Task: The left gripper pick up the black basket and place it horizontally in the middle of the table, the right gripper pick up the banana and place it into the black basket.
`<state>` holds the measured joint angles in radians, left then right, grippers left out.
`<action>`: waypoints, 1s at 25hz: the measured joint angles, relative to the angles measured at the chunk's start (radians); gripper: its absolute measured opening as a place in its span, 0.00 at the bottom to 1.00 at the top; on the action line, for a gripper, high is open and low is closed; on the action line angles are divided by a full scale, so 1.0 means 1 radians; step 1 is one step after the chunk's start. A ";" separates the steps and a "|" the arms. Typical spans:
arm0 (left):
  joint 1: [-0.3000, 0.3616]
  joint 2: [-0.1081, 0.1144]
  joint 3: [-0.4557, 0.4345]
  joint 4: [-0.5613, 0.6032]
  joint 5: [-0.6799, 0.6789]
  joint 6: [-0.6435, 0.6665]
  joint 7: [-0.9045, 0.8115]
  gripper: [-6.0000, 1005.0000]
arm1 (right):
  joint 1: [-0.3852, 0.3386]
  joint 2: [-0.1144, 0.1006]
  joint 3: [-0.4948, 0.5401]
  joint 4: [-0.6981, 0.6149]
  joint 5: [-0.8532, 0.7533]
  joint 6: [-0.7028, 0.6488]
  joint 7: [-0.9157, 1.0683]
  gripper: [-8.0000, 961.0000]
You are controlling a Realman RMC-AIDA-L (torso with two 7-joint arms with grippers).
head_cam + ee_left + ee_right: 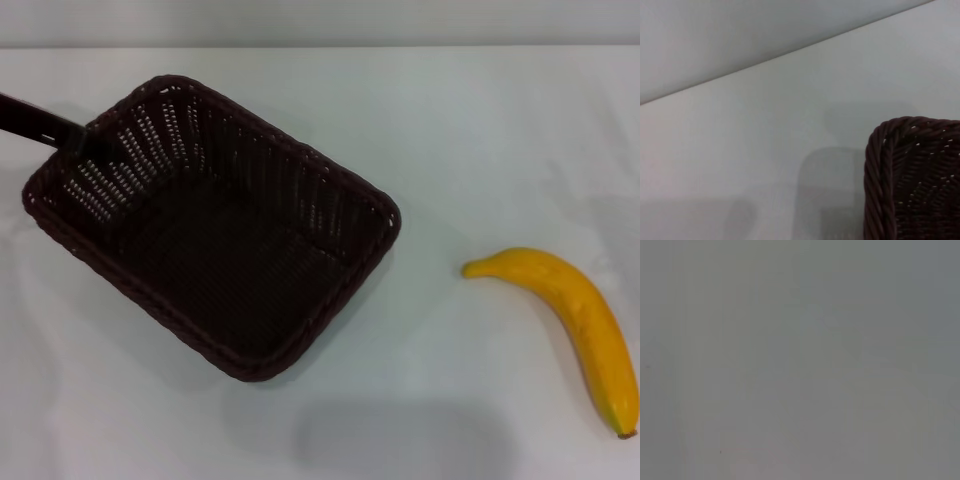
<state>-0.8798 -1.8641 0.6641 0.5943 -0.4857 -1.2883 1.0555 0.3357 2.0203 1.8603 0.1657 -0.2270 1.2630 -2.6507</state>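
The black basket lies on the white table, left of centre and turned at an angle, open side up and empty. My left gripper reaches in from the left edge as a slim black piece and meets the basket's braided rim at the middle of its short left side. One rounded corner of the basket also shows in the left wrist view. The banana lies on the table at the right, apart from the basket, its brown tip toward the front. My right gripper is out of view.
The table's far edge runs along the top of the head view. The right wrist view shows only a plain grey surface. Bare table lies between the basket and the banana.
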 joint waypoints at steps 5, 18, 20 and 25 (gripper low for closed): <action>0.002 -0.001 -0.002 0.000 -0.002 0.001 0.000 0.31 | 0.000 0.000 0.003 0.000 0.000 0.000 0.000 0.88; 0.089 0.118 -0.109 0.027 -0.352 -0.259 -0.056 0.18 | -0.002 -0.001 0.004 -0.001 0.000 0.000 0.000 0.88; 0.127 0.130 -0.110 0.062 -0.407 -0.278 -0.088 0.18 | -0.003 -0.001 0.004 -0.001 0.000 0.000 0.000 0.88; 0.197 0.139 -0.110 0.091 -0.519 -0.281 -0.116 0.17 | -0.002 -0.002 0.000 0.001 0.000 0.000 0.000 0.88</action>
<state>-0.6828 -1.7251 0.5539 0.6854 -1.0046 -1.5698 0.9395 0.3333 2.0187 1.8604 0.1665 -0.2270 1.2625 -2.6507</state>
